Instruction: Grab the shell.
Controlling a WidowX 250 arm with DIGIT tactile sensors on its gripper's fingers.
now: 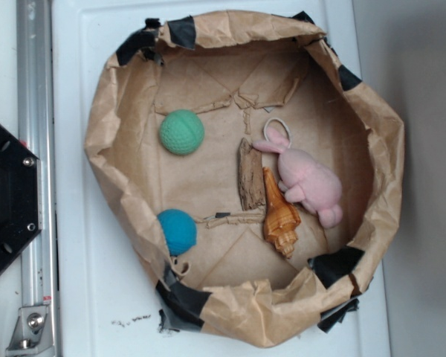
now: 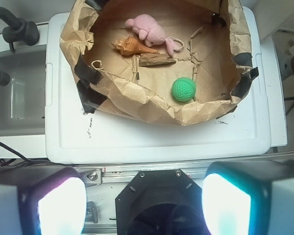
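The shell (image 1: pixel 280 216) lies in the brown paper nest (image 1: pixel 119 134) – wedged between the wood piece (image 1: pixel 250 175) and pink bunny (image 1: pixel 306 181), touching both. End effector (image 2: pixel 143 203) hangs spread wide – well back from it, nothing gripped

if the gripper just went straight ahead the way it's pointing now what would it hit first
Probably the robot's own black base, which fills the gap between the open gripper fingers in the wrist view. The shell lies well off that line; depth is unclear.
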